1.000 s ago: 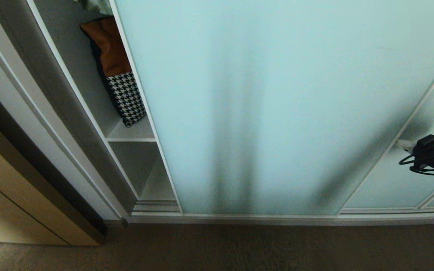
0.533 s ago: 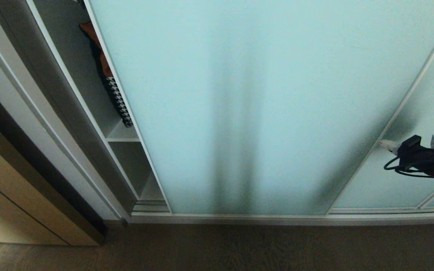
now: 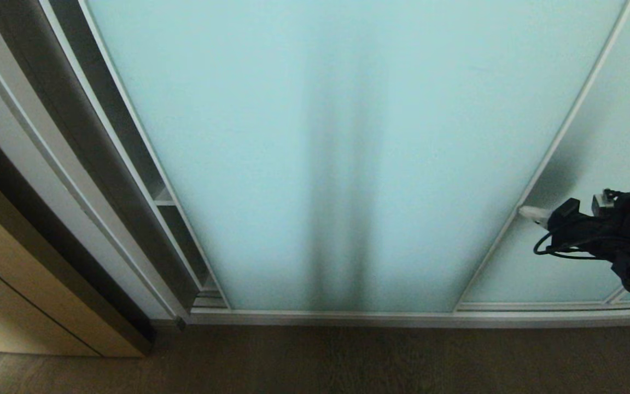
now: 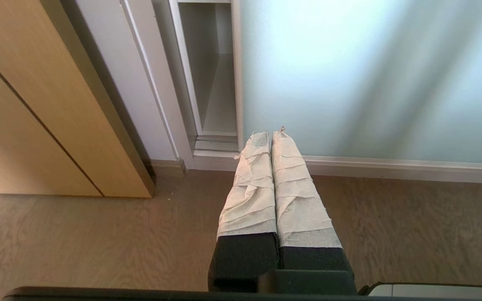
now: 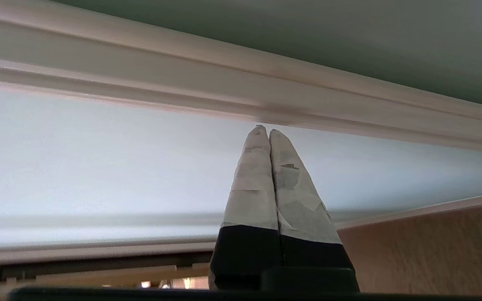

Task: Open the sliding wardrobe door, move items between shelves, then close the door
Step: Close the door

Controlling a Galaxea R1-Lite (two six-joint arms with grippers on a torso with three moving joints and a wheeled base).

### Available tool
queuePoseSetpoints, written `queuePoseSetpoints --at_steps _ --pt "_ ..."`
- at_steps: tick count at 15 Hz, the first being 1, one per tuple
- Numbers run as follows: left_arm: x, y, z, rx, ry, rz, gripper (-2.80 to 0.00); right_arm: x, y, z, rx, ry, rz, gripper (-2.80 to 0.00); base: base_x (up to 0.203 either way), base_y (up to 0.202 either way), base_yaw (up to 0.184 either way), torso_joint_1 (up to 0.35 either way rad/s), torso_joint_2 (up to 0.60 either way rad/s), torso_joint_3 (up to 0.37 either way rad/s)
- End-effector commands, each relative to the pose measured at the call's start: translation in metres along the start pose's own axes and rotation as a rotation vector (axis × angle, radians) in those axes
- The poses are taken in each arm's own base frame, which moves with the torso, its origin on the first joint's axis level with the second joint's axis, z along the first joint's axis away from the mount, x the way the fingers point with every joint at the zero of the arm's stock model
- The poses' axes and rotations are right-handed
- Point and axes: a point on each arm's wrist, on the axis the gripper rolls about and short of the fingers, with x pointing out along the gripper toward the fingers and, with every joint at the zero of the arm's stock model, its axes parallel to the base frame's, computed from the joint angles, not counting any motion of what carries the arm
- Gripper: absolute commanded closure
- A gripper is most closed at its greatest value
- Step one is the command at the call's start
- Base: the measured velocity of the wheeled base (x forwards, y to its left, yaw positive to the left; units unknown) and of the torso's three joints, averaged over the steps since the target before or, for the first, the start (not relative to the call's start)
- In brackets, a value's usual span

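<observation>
right gripper pushing sliding wardrobe door toward closing, narrow gap left

sliding wardrobe door fills the frame centre; its frame edge runs diagonally from top right to bottom. right gripper, mid right, jaws pressed together, tip at that edge, so the push goes frame-left. a sliver of the shelves shows at left. left gripper pressed together too, parked low near the gap.

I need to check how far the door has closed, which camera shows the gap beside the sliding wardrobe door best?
The head view: the sliding wardrobe door spans it, leaving a thin gap along its full height. The left wrist view shows only the gap's bottom; the right wrist view shows no gap.
</observation>
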Motion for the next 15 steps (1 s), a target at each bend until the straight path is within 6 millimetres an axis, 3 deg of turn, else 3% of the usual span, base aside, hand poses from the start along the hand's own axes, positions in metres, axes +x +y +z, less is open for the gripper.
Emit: queuePoseSetpoints --at_steps 1,5,9,15 --pt "0.0 0.0 0.0 0.0 0.002 0.0 0.0 -0.001 0.005 -0.001 -0.004 0.001 0.009 0.0 0.0 0.0 0.0 0.0 0.0 0.0" --pt "0.0 0.0 0.0 0.0 0.001 0.002 0.0 0.0 0.015 -0.01 -0.003 0.024 0.019 0.0 0.0 0.0 0.0 0.0 0.0 0.0" --pt "0.0 0.0 0.0 0.0 0.0 0.001 0.0 0.005 0.023 -0.038 -0.018 0.066 0.048 0.0 0.0 0.0 0.0 0.0 0.0 0.0" --pt "0.0 0.0 0.0 0.0 0.001 0.0 0.0 -0.003 0.034 -0.04 -0.053 0.043 0.086 0.0 0.0 0.0 0.0 0.0 0.0 0.0"
